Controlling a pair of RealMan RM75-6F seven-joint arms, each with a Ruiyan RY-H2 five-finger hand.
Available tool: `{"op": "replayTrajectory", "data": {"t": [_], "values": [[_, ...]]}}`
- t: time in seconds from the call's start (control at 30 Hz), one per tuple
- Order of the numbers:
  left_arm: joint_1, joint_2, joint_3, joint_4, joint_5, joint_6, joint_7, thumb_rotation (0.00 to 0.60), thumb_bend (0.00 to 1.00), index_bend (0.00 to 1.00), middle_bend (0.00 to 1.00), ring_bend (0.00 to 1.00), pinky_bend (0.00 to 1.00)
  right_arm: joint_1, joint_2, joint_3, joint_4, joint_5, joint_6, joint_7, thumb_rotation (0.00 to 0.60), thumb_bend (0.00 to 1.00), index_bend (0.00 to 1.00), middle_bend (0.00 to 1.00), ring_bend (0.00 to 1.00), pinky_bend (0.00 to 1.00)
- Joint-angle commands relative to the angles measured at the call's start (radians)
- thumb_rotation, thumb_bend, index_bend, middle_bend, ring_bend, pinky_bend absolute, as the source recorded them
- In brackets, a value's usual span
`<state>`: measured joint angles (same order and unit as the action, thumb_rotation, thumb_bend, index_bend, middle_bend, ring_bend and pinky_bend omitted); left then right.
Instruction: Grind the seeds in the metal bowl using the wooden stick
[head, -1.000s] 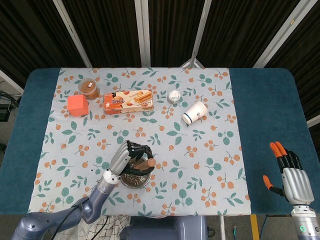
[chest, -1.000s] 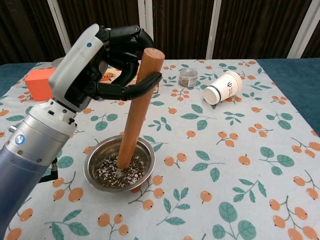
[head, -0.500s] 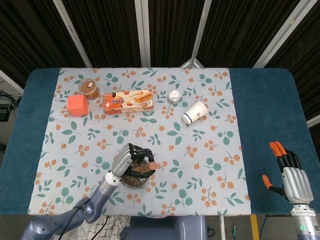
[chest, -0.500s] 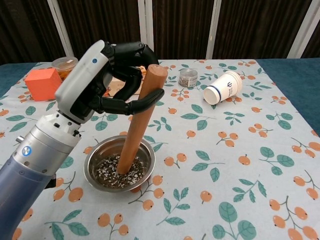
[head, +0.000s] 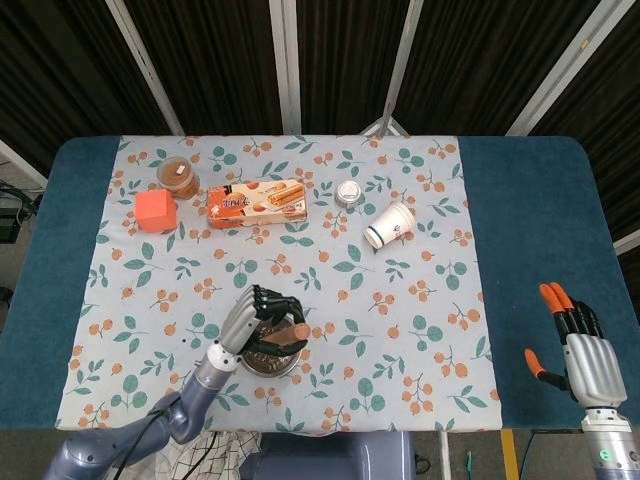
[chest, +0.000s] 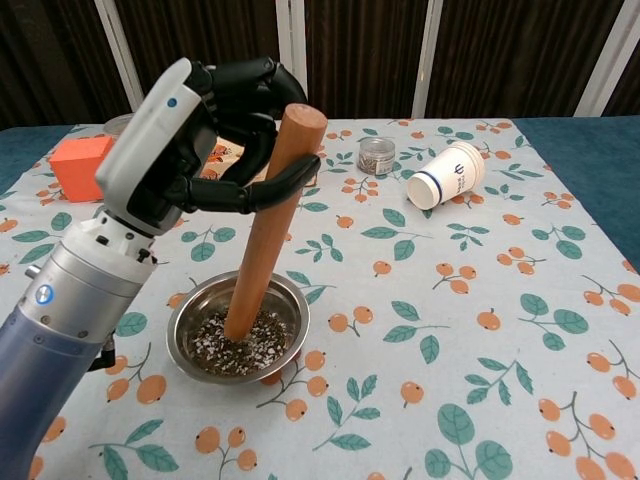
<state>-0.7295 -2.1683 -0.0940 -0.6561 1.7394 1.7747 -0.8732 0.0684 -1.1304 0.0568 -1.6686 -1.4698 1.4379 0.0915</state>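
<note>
A metal bowl (chest: 192, 316) (head: 287, 367) of dark and pale crushed seeds (chest: 245, 352) sits near the table's front edge, left of centre. A wooden stick (chest: 263, 230) (head: 297, 331) stands tilted in it, its lower end pressed into the seeds. My left hand (chest: 205, 130) (head: 256, 318) grips the stick near its top, fingers wrapped around it. My right hand (head: 580, 350) hangs off the table's right front corner, fingers straight and apart, holding nothing; the chest view does not show it.
Along the far side stand an orange cube (head: 154, 211), a lidded jar (head: 178, 175), a biscuit box (head: 256, 200), a small clear jar (head: 348, 193) and a paper cup lying on its side (head: 389, 224).
The left hand shifted the stick's top slightly left and back, and its lower end moved toward the bowl's left side. The right hand stayed still.
</note>
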Motion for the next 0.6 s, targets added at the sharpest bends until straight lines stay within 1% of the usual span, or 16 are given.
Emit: {"op": "replayTrajectory", "data": {"t": [0.03,0.3,0.6], "values": [[-0.002,0.008,0.0,-0.014,0.0,0.001,0.009,0.6,0.61,0.63,0.73,0.83,0.92,0.0,0.001,0.0,-0.001,0.0,0.0,0.001,0.6,0.37,0.0,0.0,0.0,0.0],[-0.001,0.001,0.01,-0.001,-0.007,-0.022,0.012,0.6,0.61,0.63,0.73,0.83,0.92,0.0,0.001,-0.002,-0.001,-0.002,-0.002,0.002,0.6,0.37,0.0,0.0,0.0,0.0],[0.003,-0.036,0.022,0.067,-0.015,-0.037,-0.017,0.6,0.61,0.63,0.72,0.83,0.92,0.002,0.0,0.001,0.001,0.004,-0.006,0.004,0.6,0.37,0.0,0.0,0.0,0.0]]}}
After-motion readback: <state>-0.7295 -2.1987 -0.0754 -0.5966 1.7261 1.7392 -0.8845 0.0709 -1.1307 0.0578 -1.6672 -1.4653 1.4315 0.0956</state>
